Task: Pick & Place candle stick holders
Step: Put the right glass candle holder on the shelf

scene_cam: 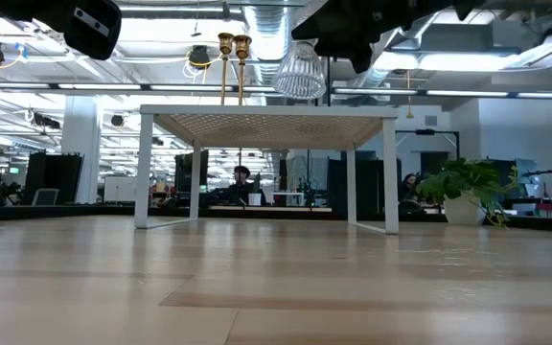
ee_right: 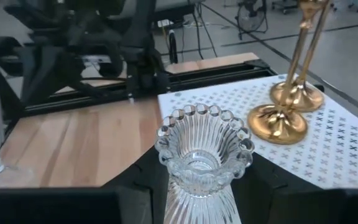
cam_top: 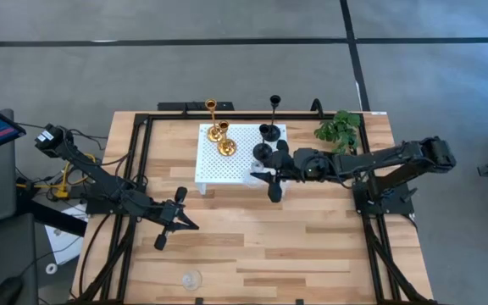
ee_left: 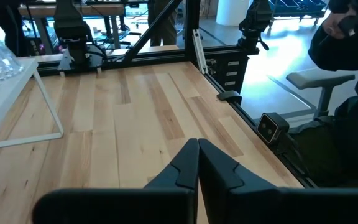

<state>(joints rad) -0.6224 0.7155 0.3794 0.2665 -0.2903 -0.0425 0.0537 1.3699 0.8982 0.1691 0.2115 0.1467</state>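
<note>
Holders stood in two pairs on the white platform [cam_top: 219, 165]: two gold holders [cam_top: 221, 140] close together toward its far left, and two black holders [cam_top: 267, 140] toward its far right. A clear glass holder [ee_right: 204, 158] was pinched in the right gripper [cam_top: 271, 176], which hung over the platform's near right part, by the edge. In the right wrist view its beaded rim faced up and its ribbed body ran down between the fingers; in the low view the glass [scene_cam: 299, 72] looked to be above the platform top, though whether it touched could not be told. Another clear holder [cam_top: 192, 279] sat alone on the table [cam_top: 312, 246] at the near edge, well apart from the platform.

The step appeared to be setting the glass down on the platform. To do it well, the right arm would likely need to keep the piece upright, lower it straight and slowly onto a bare patch well clear of the black pair and in from the edge, and spread its fingers only once the base sat flat. Glass would be slippery and brittle, so a gentle descent seemed wise.

The left gripper [cam_top: 174, 222] waited well above the table's left part, its fingers pressed together and holding nothing.
</note>
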